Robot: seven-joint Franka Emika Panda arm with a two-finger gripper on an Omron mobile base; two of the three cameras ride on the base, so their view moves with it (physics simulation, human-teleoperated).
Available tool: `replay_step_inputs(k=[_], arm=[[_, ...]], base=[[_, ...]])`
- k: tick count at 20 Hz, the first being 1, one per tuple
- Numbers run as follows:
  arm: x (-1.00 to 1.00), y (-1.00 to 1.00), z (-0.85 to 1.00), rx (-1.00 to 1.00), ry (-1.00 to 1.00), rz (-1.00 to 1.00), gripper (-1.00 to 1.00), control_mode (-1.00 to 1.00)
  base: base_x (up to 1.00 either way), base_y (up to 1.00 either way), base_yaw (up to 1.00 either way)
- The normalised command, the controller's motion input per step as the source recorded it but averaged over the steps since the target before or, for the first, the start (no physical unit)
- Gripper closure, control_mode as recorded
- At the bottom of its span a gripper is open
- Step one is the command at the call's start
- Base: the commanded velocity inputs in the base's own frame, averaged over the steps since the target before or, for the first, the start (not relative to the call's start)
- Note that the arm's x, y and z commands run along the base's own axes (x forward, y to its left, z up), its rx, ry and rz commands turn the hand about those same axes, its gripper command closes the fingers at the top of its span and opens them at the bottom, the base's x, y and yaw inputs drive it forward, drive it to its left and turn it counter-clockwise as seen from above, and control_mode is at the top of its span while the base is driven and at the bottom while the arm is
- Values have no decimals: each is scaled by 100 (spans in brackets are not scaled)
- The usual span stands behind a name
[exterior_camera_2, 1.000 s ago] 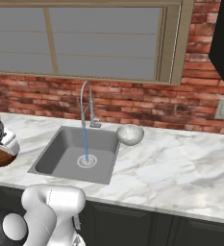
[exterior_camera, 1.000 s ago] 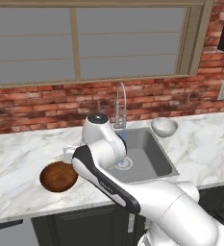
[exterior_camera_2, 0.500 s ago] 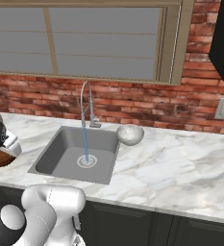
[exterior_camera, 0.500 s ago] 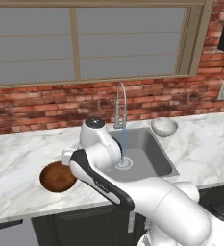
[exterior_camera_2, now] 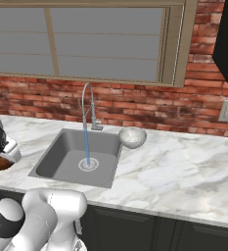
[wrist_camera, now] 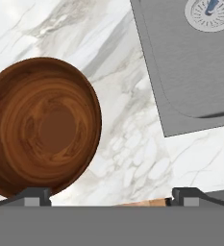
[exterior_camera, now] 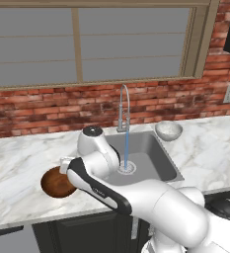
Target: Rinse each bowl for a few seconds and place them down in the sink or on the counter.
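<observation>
Robot arm poised over a brown bowl on a marble desk, beside a running sink.

The tool (wrist_camera: 108,197) hangs with its jaws spread wide and empty, above the dark wood-look bowl (wrist_camera: 41,127) at the left of the hand view; that bowl rests upright on the white veined desk (wrist_camera: 128,144), just left of the grey sink (exterior_camera: 146,155). The faucet (exterior_camera: 124,106) is running, a thin stream falling to the drain at the centre of the left base view. A pale bowl (exterior_camera_2: 132,137) sits on the desk at the sink's back right corner (upright, untouched). This looks like the approach to the first pick-up; next the tool likely needs to shift over the brown bowl's rim, descend and clamp it.
</observation>
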Motion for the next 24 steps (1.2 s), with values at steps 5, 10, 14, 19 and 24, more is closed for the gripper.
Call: replay_step_inputs(k=[5,10,14,19,24], arm=[[7,8,-18,0,0,0,-100,-100],[10,7,-17,0,0,0,-100,-100],[14,10,-17,0,0,0,-100,-100],[17,11,-16,0,0,0,-100,-100],[17,11,-18,0,0,0,-100,-100]], base=[[0,0,0],[0,0,0],[0,0,0],[0,0,0],[0,0,0]])
